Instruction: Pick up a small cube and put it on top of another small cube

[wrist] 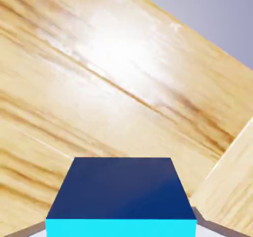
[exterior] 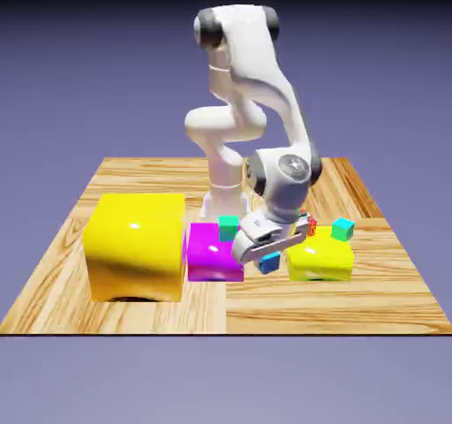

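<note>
We've got the blue cube [wrist: 121,196] right between our fingers, filling the bottom of the hand view, its dark top face toward us and a bright sky-blue edge at six o'clock. The fingers are clenched on it; only grey slivers of them peek out at the lower corners. Beyond the cube we see nothing but wood grain and a wedge of backdrop at two o'clock.

In the exterior view, the gripper [exterior: 263,253] sits low over the table [exterior: 371,290], tilted, with the blue cube [exterior: 270,263] showing at its tip, in the gap between the magenta block [exterior: 210,253] and the small yellow block [exterior: 320,256]. Whether the cube has left the wood yet, we can't tell. At nine o'clock from the gripper stands the big yellow block [exterior: 134,246].

Farther back, the teal-green cube [exterior: 229,227] rests on the magenta block's rear edge, at about eleven o'clock from the gripper and close by. A turquoise cube [exterior: 342,229] sits on the small yellow block at two o'clock, and a red cube [exterior: 311,226] peeks out behind the wrist.

So the grasp looks made, and the carry is what we're on. Next we'll need a clean lift, a short swing toward eleven o'clock, and a square set-down on that tiny teal-green top.
</note>
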Tool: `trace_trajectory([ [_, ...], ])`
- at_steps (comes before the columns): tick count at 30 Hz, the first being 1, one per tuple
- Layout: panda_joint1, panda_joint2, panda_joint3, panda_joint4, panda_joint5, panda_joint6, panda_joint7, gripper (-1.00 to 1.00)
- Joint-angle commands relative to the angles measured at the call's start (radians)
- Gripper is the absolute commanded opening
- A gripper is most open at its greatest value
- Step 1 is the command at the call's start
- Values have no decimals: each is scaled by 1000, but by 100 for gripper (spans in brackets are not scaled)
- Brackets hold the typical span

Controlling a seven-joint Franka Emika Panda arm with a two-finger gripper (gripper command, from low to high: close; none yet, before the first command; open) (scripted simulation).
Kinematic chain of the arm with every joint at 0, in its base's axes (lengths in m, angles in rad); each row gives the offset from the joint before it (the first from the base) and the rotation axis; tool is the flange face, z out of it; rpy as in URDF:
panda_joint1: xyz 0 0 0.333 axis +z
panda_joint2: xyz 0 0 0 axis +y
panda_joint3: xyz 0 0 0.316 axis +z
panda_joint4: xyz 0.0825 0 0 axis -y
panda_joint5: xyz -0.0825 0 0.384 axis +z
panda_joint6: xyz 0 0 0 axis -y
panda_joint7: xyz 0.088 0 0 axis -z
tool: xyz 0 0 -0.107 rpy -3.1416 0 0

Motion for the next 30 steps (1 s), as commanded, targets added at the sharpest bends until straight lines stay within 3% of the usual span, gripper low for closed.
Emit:
trace_trajectory([
  [1, 4, -36, -8, -22, -3, -14, -5, -100],
  [19, 9, -637, -138, -380, 13, -245, -127, -100],
  [25, -10, -501, -152, -488, -21, -1, -111, -100],
  [26, -10, -501, -152, -488, -21, -1, -111, 100],
  [30, 0, -574, -144, -430, -3, -131, -120, 100],
])
